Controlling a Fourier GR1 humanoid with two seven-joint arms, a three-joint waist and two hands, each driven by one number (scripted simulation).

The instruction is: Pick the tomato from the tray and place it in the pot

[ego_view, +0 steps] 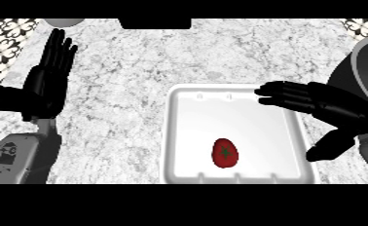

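Red oval tomato lies near white rectangular tray's front edge; right hand open above far right corner; left hand open, resting at bench left edge.

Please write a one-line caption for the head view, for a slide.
Right hand open above the white tray's far right corner, tomato untouched near its front; left hand resting open at left.

I see the tray on the counter, right of centre and near. The tomato lies in its near part. My right hand is over the tray's far right corner; my left hand rests at far left.
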